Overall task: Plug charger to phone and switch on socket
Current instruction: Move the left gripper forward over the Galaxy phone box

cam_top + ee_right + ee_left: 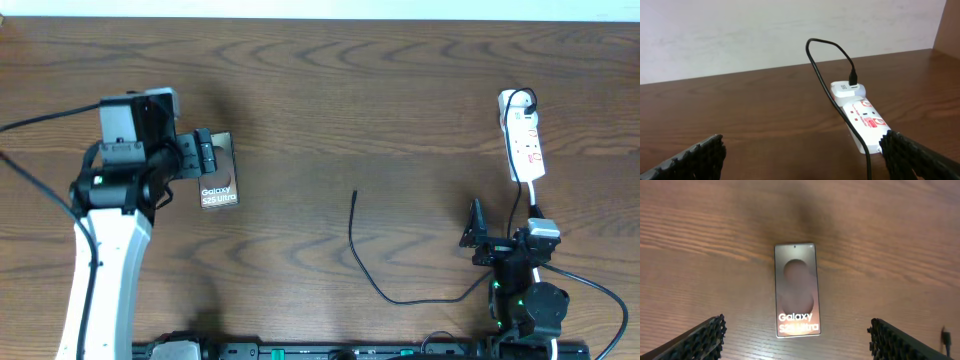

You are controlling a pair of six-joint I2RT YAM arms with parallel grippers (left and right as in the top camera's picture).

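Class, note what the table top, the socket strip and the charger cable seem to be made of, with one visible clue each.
Table top: wood or wood-look laminate, brown with flowing grain. Socket strip: likely hard plastic, white, smooth, moulded edges. Charger cable: probably rubbery plastic sheath, matte black, lying in loose curves.

The phone lies flat on the table at the left, and the socket lies well apart at the right, farther back. The charger lies between them. Its free tip points rearward at mid-table, and its cable curves forward and right, then back to the socket's far end.
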